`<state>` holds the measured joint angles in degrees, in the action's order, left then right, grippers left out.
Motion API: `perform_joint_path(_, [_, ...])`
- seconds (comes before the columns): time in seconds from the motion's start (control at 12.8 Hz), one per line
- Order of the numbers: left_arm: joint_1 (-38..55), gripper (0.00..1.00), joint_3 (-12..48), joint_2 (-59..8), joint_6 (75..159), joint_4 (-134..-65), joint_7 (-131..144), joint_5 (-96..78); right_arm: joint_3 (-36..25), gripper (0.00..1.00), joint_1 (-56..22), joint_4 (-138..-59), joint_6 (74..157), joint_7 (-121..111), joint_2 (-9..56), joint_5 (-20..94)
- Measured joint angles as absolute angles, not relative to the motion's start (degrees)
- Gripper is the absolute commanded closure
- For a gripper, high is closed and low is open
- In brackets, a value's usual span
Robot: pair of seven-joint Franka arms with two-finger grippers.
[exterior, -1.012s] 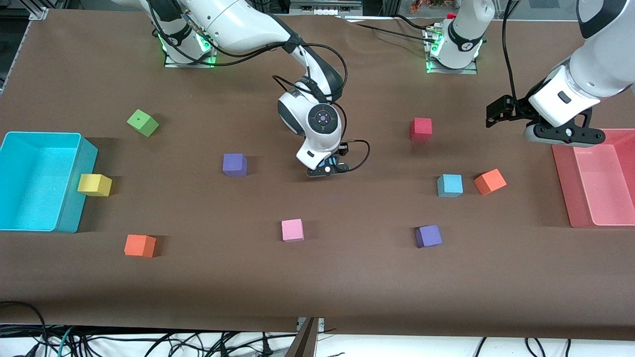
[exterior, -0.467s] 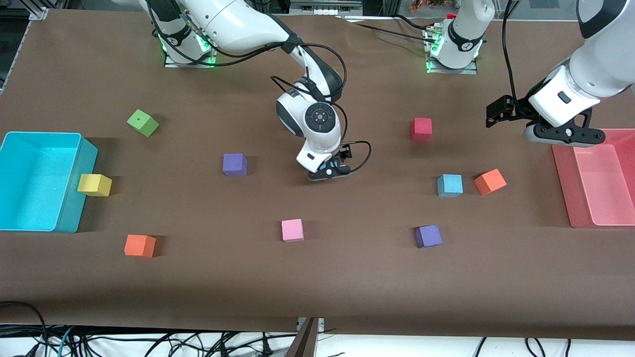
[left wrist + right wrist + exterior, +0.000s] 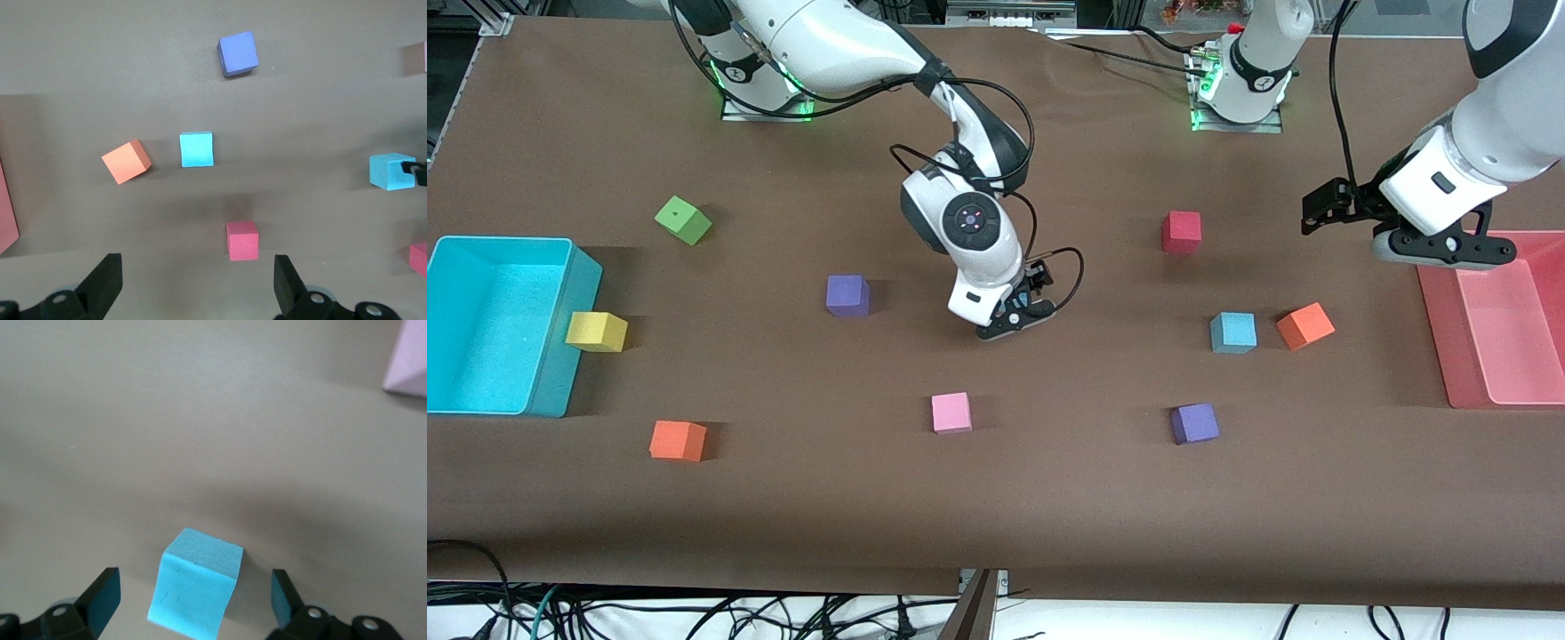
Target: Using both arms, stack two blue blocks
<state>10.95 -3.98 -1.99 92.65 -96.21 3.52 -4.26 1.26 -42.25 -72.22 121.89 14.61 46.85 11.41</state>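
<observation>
One light-blue block (image 3: 1233, 332) lies on the table beside an orange cube (image 3: 1305, 325), toward the left arm's end; it also shows in the left wrist view (image 3: 197, 149). The second light-blue block (image 3: 197, 587) lies on the table below the open fingers of my right gripper (image 3: 193, 603). In the front view the right gripper (image 3: 1016, 317) is low over mid-table and hides that block. The left wrist view shows that block (image 3: 390, 171) too. My left gripper (image 3: 1440, 249) is open and empty, in the air by the pink bin.
A red cube (image 3: 1181, 231), two purple cubes (image 3: 1194, 423) (image 3: 847, 295), a pink cube (image 3: 951, 412), two orange cubes (image 3: 678, 440), a yellow cube (image 3: 596, 331) and a green cube (image 3: 683, 220) lie scattered. A cyan bin (image 3: 498, 324) and a pink bin (image 3: 1494, 320) stand at the table's ends.
My right gripper has risen and shifted slightly toward the front camera above the blue block, with the wrist turning. The left gripper has shifted only slightly.
</observation>
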Motion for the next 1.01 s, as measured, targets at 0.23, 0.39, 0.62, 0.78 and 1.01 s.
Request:
perform_joint_path(0.23, [10.9,0.00,-4.0,-3.1,99.3,-101.8,3.5,-4.3,1.2,0.00,-39.6,-74.9,121.6,1.8,43.4,13.6])
perform_joint_path(0.39, [10.8,0.00,-4.0,-3.7,100.5,-103.5,3.5,-4.3,1.2,0.00,-37.9,-81.5,125.6,-6.9,39.7,17.1])
perform_joint_path(0.62, [10.6,0.00,-4.1,-4.9,100.5,-104.7,3.5,-4.3,1.2,0.00,-36.6,-95.4,135.7,-25.1,33.8,29.3])
perform_joint_path(0.78, [10.3,0.00,-4.3,-6.1,100.6,-105.3,3.5,-4.3,1.3,0.00,-36.6,-101.5,140.1,-35.6,31.8,36.4])
perform_joint_path(1.01, [10.3,0.00,-4.3,-9.9,105.8,-106.7,3.5,-4.3,1.4,0.00,-36.7,-105.7,143.1,-51.0,31.5,47.3])
